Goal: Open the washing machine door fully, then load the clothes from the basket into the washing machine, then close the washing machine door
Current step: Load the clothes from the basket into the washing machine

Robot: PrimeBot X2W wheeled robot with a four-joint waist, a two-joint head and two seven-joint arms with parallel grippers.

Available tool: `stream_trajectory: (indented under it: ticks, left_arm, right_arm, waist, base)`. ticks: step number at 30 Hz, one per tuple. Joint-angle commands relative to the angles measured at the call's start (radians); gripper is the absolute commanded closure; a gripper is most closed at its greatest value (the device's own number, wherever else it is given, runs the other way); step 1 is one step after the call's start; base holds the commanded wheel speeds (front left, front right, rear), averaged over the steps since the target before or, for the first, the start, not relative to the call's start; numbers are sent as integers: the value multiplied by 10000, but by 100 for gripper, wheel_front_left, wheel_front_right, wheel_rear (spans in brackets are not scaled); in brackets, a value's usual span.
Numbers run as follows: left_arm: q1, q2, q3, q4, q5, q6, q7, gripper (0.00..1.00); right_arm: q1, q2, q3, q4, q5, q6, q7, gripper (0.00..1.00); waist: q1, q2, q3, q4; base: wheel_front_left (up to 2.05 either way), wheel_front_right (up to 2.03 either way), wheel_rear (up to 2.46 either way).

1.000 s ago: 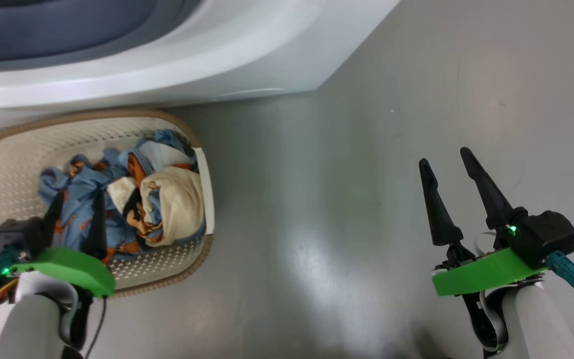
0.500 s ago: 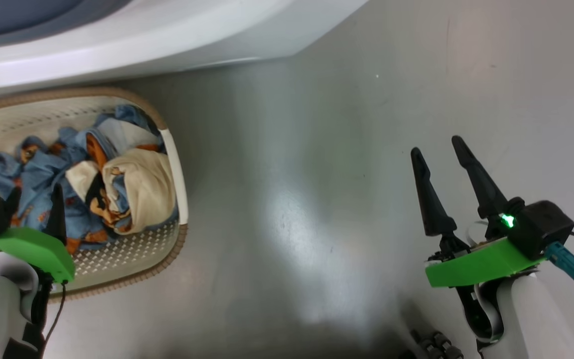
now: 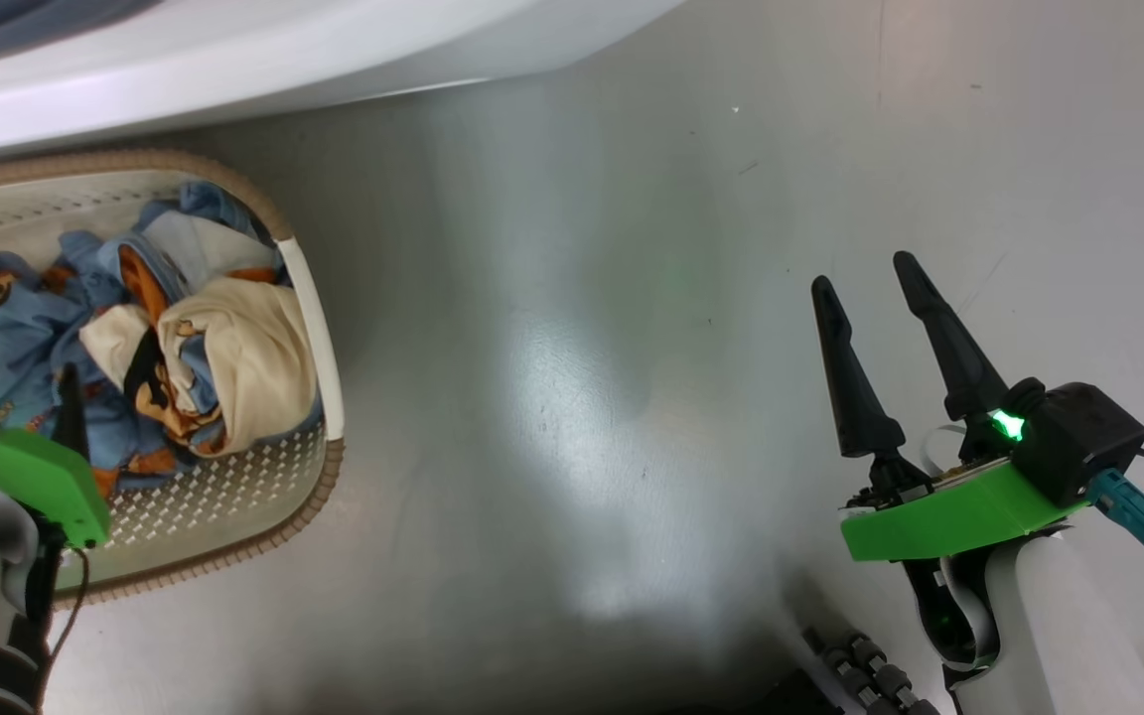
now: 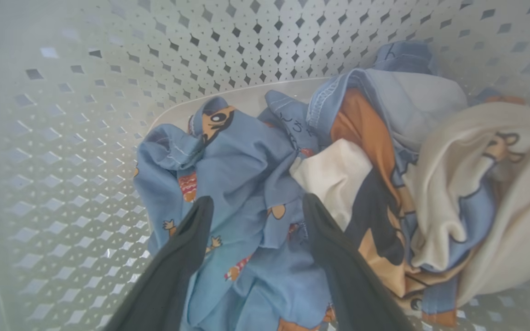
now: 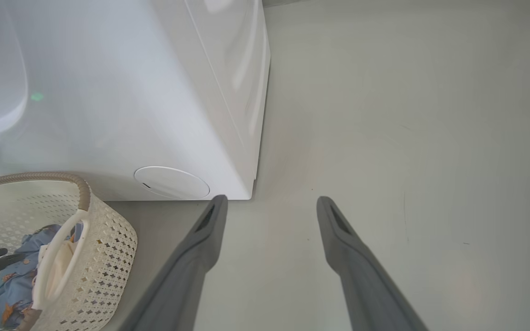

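You get little writing here: a few small dark characters are printed on the blue cloth in the upper middle of the left wrist view, too small to read. Orange-brown cartoon figures also dot that fabric.

The basket [image 3: 277, 216] sits at the left edge of the head view, on the grey floor [image 3: 582, 348], just below the white front of the washing machine [image 3: 334, 60], which runs across the top. The clothes [image 4: 246, 151] lie bunched inside it: blue printed fabric at the centre of the left wrist view, a cream piece folded over it at the right.

Your left gripper [image 4: 256, 200] is inside the basket, fingers spread wide, their tips still above the blue cloth (nothing is pinched between them).

Your right gripper [image 3: 862, 273] hangs at the lower right of the head view over bare floor, well apart from the basket, its fingers also spread wide and holding nothing. In its wrist view a round white cap [image 5: 171, 182] is set low on the machine's front, at centre left.
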Motion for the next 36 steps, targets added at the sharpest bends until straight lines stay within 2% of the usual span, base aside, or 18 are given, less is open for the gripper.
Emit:
stream_trajectory:
  ticks: [1, 7, 17, 26, 36]
  left_arm:
    - [176, 525, 179, 28, 122, 90, -29, 0]
    - [-160, 639, 91, 531, 137, 321, 145, 0]
    - [-916, 862, 25, 1297, -174, 29, 862, 0]
    - [-1082, 1004, -4, 1761, -370, 46, 1580, 0]
    - [-1189, 1163, -141, 1876, -500, -69, 1474, 0]
  right_arm:
    - [295, 43, 271, -225, 147, 29, -72, 0]
    - [299, 43, 345, -203, 218, 29, -72, 0]
    - [301, 43, 450, -172, 357, 29, -72, 0]
    - [280, 43, 473, -222, 418, 29, -72, 0]
    - [227, 43, 478, -295, 470, 29, -72, 0]
  waist:
    - [0, -1, 34, -17]
    - [0, -1, 116, -87]
    - [0, -1, 192, -354]
    - [0, -1, 253, -411]
    - [0, -1, 480, -474]
  base:
    - [0, 0, 0]
    - [0, 0, 0]
    - [0, 0, 0]
    - [0, 0, 0]
    - [0, 0, 0]
